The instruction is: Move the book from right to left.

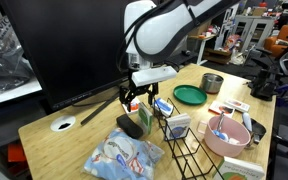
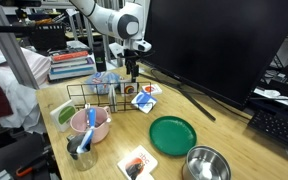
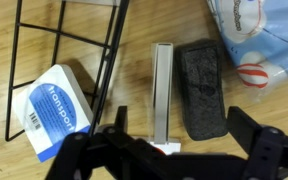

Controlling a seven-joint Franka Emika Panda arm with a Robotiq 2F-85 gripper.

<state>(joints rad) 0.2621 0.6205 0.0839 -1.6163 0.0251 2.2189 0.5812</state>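
Observation:
In the wrist view a thin grey book (image 3: 163, 95) stands on its edge on the wooden table, with a white and red corner at its near end. A black block (image 3: 201, 88) lies right beside it. My gripper (image 3: 184, 140) is open and empty, just above the book's near end, with one finger on each side of the book and the block. In both exterior views the gripper (image 1: 132, 97) (image 2: 132, 68) hangs low over the table next to the black wire rack (image 1: 181, 142).
A blue-and-white packet (image 3: 54, 108) lies by the rack, and a blue illustrated bag (image 1: 124, 155) lies near the table's front. A green plate (image 1: 190, 95), a metal bowl (image 1: 213, 82), a pink bowl (image 1: 227, 133) and a large dark monitor (image 1: 69, 45) stand around.

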